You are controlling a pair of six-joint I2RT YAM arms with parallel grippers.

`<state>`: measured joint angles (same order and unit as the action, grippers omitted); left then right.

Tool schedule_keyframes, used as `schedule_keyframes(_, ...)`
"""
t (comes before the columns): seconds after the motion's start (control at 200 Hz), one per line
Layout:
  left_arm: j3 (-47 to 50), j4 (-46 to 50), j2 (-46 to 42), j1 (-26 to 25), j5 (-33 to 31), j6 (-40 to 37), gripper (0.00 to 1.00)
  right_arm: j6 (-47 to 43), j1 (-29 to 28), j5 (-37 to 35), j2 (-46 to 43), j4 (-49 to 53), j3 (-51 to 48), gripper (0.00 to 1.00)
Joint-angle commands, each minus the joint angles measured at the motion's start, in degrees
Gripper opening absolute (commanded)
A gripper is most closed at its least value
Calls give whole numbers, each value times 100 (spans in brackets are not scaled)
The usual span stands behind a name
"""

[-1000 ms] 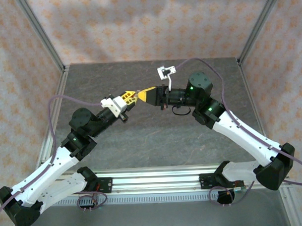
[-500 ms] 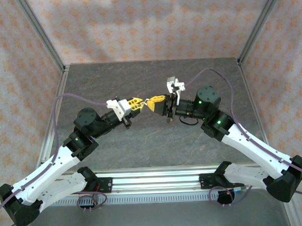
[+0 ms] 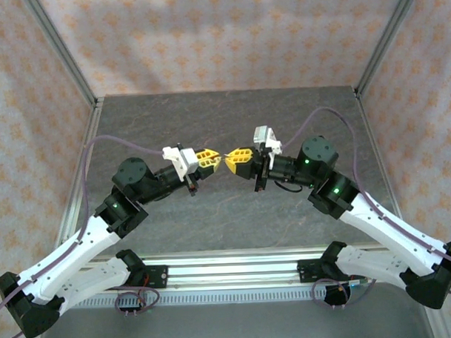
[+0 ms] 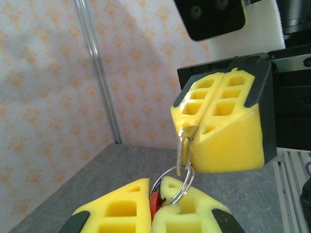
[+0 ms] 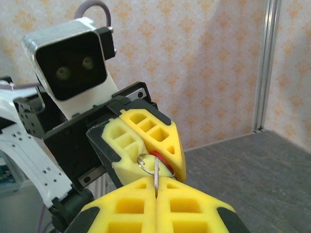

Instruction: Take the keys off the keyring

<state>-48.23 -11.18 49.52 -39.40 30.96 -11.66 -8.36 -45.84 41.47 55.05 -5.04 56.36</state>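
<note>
Over the grey table (image 3: 231,117) we have pulled back toward the near edge: left gripper (image 4: 154,194) clamps the keyring (image 4: 154,204), right gripper (image 4: 197,121) pinches the key (image 4: 183,150) (still looped on), so nothing's freed.

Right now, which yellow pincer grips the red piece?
The left pincer clamps the red oblong tag; the right pincer pinches the silvery metal key.

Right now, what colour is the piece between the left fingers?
Bright red tag; clearest in left wrist view.
</note>
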Motion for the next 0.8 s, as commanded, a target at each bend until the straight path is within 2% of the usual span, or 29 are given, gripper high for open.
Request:
schedule_keyframes(0.0, -327, -74, -56, 189, -770, 225, 0, -693, -214, 332, -285, 728, 191, 0)
schedule_keyframes(0.445, -498, 383, -4, 240, -723, 210, 0, -1814, -692, 337, -132, 2008, 704, 0)
schedule_keyframes(0.796, -666, 809, 111, 232, -423, 69, 0, -1904, -1116, -306, 399, 1743, 977, 0)
